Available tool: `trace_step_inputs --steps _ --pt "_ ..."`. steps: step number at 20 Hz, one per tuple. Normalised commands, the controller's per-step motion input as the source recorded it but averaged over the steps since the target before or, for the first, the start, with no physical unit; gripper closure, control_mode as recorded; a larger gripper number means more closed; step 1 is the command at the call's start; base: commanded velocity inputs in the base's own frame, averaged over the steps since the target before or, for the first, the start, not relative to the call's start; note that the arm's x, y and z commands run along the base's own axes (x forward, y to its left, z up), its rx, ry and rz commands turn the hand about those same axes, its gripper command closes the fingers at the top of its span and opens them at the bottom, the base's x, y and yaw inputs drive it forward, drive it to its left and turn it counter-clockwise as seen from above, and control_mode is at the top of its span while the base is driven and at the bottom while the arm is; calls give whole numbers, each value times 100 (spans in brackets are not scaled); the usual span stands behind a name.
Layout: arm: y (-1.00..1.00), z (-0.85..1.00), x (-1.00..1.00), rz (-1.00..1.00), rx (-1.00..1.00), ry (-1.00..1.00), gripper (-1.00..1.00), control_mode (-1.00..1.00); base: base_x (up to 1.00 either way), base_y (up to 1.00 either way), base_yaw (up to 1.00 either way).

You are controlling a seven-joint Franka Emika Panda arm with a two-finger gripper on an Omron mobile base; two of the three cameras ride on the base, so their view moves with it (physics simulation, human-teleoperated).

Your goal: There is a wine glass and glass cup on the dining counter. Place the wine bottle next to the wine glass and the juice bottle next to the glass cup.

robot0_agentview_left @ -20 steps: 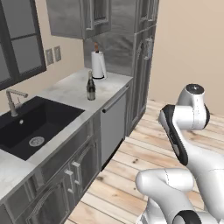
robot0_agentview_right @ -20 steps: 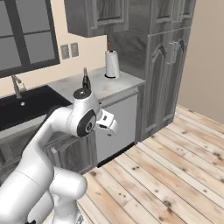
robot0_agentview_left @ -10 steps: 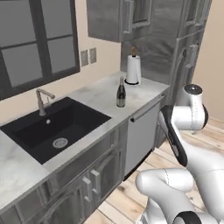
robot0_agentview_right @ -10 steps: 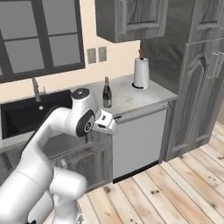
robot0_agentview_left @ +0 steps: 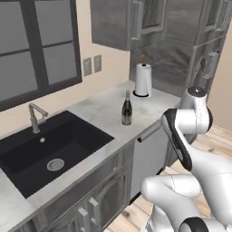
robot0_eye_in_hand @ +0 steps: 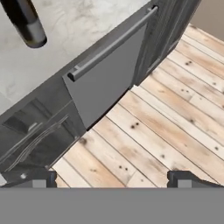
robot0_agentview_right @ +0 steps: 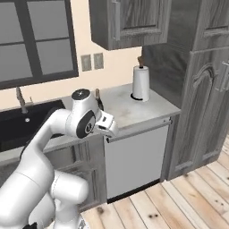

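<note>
The wine bottle (robot0_agentview_left: 127, 108), dark with a slim neck and a pale label, stands upright on the marble sink counter (robot0_agentview_left: 102, 113). In the right base view its neck (robot0_agentview_right: 97, 95) peeks out behind my arm. In the hand view the wine bottle (robot0_eye_in_hand: 26, 22) is at the top left, on the counter above the dishwasher. My gripper (robot0_eye_in_hand: 111, 179) is open and holds nothing, hanging over the wood floor in front of the dishwasher, well short of the bottle. The wine glass, glass cup, juice bottle and dining counter are out of view.
A paper towel roll (robot0_agentview_left: 143, 80) stands at the counter's far end by tall grey cabinets (robot0_agentview_right: 201, 80). A black sink (robot0_agentview_left: 45, 154) with a faucet (robot0_agentview_left: 36, 115) lies left of the bottle. The dishwasher front (robot0_eye_in_hand: 109, 74) with its bar handle sits below the counter edge.
The whole picture has shifted in both base views, so the base has moved; the sink counter and bottle now look nearer and more head-on. The gripper has stayed open.
</note>
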Motion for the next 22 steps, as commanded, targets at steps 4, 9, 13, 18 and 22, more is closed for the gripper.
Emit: trace_step_inputs --steps 4,9,13,18,22 --pt "0 0 0 0 0 0 -100 100 56 -29 31" --pt "0 0 0 0 0 0 -100 100 49 -31 36" --pt "0 0 0 0 0 0 -100 100 45 -39 26" --pt "0 0 0 0 0 0 -100 100 46 -44 11" --pt "0 0 0 0 0 0 -100 100 47 -39 17"
